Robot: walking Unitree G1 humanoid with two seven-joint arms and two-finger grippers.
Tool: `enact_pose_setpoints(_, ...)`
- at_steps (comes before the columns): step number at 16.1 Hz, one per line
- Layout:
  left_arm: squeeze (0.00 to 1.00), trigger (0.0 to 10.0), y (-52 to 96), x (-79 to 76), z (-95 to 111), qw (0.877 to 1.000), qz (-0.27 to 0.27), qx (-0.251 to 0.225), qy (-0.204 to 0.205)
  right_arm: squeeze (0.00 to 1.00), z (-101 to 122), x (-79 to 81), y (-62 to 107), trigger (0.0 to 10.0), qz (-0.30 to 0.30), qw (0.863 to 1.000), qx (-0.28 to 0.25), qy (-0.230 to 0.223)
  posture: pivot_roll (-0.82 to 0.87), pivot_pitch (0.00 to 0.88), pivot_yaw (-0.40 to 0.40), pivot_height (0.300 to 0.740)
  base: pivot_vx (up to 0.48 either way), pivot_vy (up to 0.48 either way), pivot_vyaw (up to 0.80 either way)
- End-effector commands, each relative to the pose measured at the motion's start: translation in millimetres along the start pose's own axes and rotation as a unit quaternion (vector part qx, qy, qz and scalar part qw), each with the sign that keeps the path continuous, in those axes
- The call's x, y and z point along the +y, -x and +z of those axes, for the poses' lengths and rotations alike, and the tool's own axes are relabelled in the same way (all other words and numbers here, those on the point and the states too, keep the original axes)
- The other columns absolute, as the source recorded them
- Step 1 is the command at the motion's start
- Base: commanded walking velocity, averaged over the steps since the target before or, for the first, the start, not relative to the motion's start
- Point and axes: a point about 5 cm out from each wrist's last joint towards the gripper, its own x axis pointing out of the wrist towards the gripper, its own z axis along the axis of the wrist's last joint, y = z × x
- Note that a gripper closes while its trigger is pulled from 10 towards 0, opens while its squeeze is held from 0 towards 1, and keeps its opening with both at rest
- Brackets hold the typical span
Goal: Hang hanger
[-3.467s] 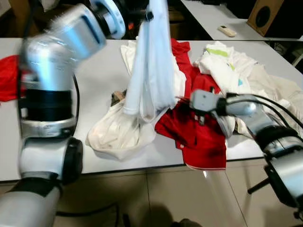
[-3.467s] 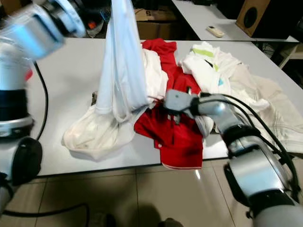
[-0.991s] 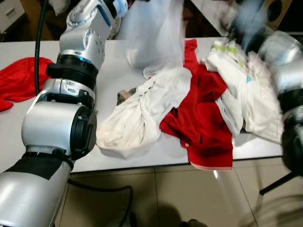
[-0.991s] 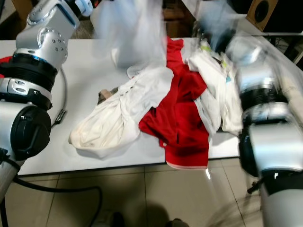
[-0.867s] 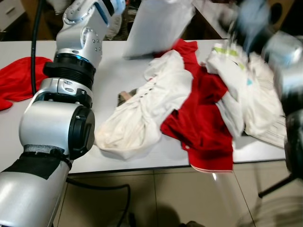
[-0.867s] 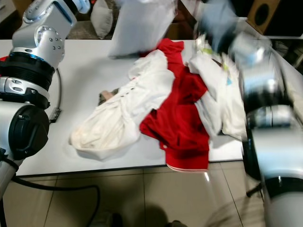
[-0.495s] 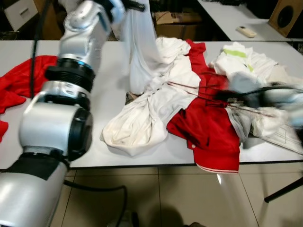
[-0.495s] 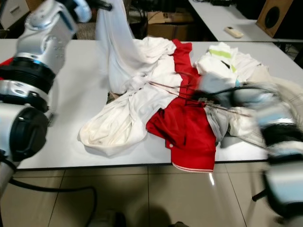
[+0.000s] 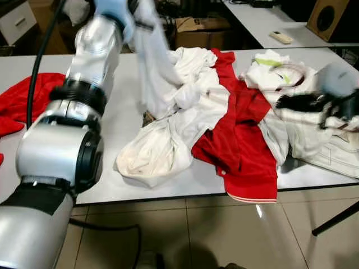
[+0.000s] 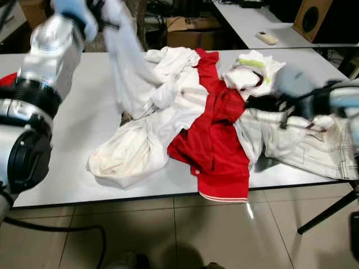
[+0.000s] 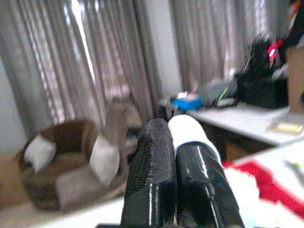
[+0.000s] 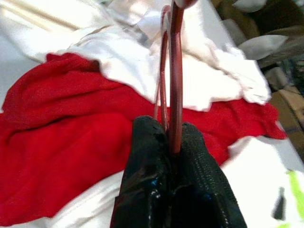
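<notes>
Since 0.5 s ago right gripper [image 12: 173,142] has swung toward 3 o'clock, fingers clamped on thin dark-red wire hanger [image 12: 172,71] above red shirt [image 9: 241,140], while left gripper [image 11: 175,156], pinched on white cloth garment [image 9: 154,67], lifts it at 11 o'clock, likely for hanger insertion.

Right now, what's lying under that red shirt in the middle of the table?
The red shirt lies on the white table, overlapping a white garment. Anything beneath its middle is covered.
</notes>
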Motion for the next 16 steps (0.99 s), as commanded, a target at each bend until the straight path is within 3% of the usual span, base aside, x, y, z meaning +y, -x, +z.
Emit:
enact_pose_setpoints(1,0.0,10.0,1.8,0.9,-5,1.0,-0.008,0.01,-0.006,0.0,14,-6.8,13.8,10.0,-0.011,1.0,-0.018,0.014,-0.12,0.0,0.067,0.74,0.0,0.0,0.0)
enact_pose_setpoints(3,0.0,10.0,4.3,0.1,-12,1.0,-0.019,0.02,-0.01,0.0,16,-3.6,25.7,10.0,0.0,1.0,-0.017,0.009,-0.12,0.0,0.066,0.74,0.0,0.0,0.0)
enact_pose_setpoints(4,0.0,10.0,5.9,-5.0,-17,0.998,-0.056,0.026,0.013,0.0,18,-2.6,33.6,10.0,-0.005,1.0,-0.022,0.005,-0.12,0.0,0.068,0.74,0.0,0.0,0.0)
enact_pose_setpoints(5,0.0,10.0,8.8,-19.9,-21,0.989,-0.144,0.027,0.03,0.0,20,-5.7,39.0,10.0,-0.035,0.999,-0.025,-0.001,-0.12,0.0,0.072,0.74,0.0,0.0,0.0)
enact_pose_setpoints(7,0.0,10.0,16.3,-37.4,-26,0.968,-0.249,0.025,0.033,0.0,21,-6.7,44.0,10.0,-0.062,0.998,-0.027,0.0,-0.13,0.0,0.078,0.74,0.0,0.0,0.0)
enact_pose_setpoints(8,0.0,10.0,42.6,-57.9,-33,0.924,-0.381,0.021,0.023,0.0,18,-8.9,44.8,10.0,-0.137,0.99,-0.037,-0.023,-0.12,0.0,0.074,0.74,0.0,0.0,0.0)
enact_pose_setpoints(9,0.0,10.0,76.1,-74.6,-46,0.878,-0.477,0.037,-0.014,0.0,9,-11.2,43.2,10.0,-0.225,0.971,-0.038,-0.074,-0.13,0.0,0.071,0.74,0.0,0.0,0.0)
enact_pose_setpoints(10,0.11,10.0,84.0,-75.8,-52,0.869,-0.491,0.049,-0.042,0.0,6,-10.6,42.0,10.0,-0.243,0.965,-0.04,-0.09,-0.12,0.0,0.07,0.74,0.0,0.0,0.0)
enact_pose_setpoints(11,1.0,10.0,100.1,-74.9,-66,0.85,-0.513,0.087,-0.088,0.0,3,-3.9,35.5,10.0,-0.258,0.956,-0.059,-0.125,-0.12,0.0,0.072,0.74,0.0,0.0,0.0)
enact_pose_setpoints(13,1.0,10.0,127.6,-57.5,-90,0.801,-0.54,0.178,-0.189,0.0,4,12.3,18.3,10.0,-0.286,0.939,-0.095,-0.163,-0.12,0.0,0.072,0.74,0.0,0.0,0.0)
enact_pose_setpoints(14,1.0,10.0,144.6,-44.0,-96,0.772,-0.557,0.227,-0.204,0.0,5,21.0,8.6,10.0,-0.299,0.93,-0.107,-0.185,-0.12,0.0,0.066,0.74,0.0,0.0,0.0)
enact_pose_setpoints(15,1.0,10.0,155.4,-39.8,-93,0.76,-0.567,0.248,-0.2,0.0,6,25.3,4.9,10.0,-0.31,0.924,-0.11,-0.195,-0.11,0.0,0.061,0.74,0.0,0.0,0.0)
enact_pose_setpoints(16,1.0,10.0,174.1,-31.0,-86,0.746,-0.579,0.28,-0.172,0.0,9,33.2,-2.2,10.0,-0.33,0.909,-0.126,-0.222,-0.09,0.0,0.045,0.74,0.0,0.0,0.0)
